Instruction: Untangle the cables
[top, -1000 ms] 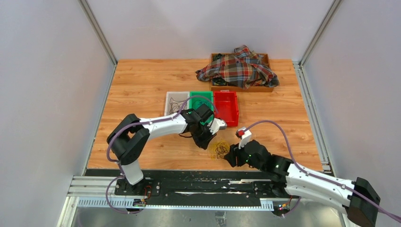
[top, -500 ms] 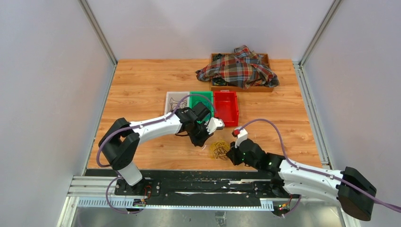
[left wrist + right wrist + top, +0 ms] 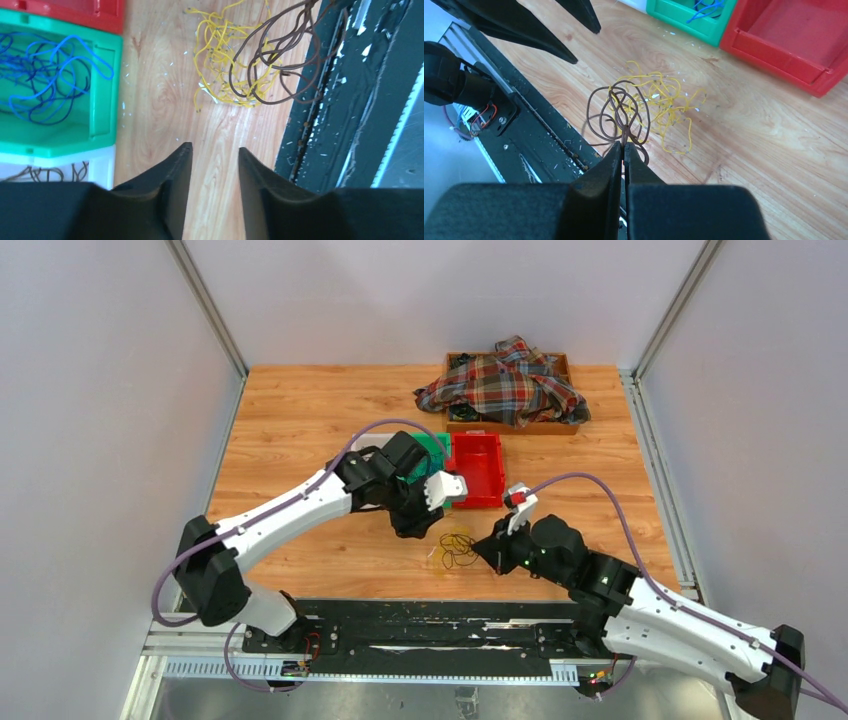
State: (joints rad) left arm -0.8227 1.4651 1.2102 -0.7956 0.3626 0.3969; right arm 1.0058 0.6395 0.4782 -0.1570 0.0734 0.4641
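A brown cable (image 3: 619, 112) hangs above a yellow cable (image 3: 669, 102) that lies in a small heap (image 3: 458, 548) near the table's front edge. My right gripper (image 3: 624, 145) is shut on a strand of the brown cable, whose loops hang over the yellow ones. My left gripper (image 3: 214, 150) hovers open and empty over bare wood, a short way from the heap on the bins' side. Its view shows the yellow cable (image 3: 215, 55) and the brown cable (image 3: 280, 70) ahead of it. Blue cables (image 3: 45, 70) rest in the green bin (image 3: 102, 115).
A red bin (image 3: 478, 468) stands right of the green bin, a white bin (image 3: 105, 165) holding brown wires on its other side. A plaid cloth (image 3: 505, 385) covers a brown box at the back. The black rail (image 3: 539, 135) runs close beside the heap.
My right gripper has closed on the brown cable. My left gripper has opened and drawn back from the heap toward the bins.
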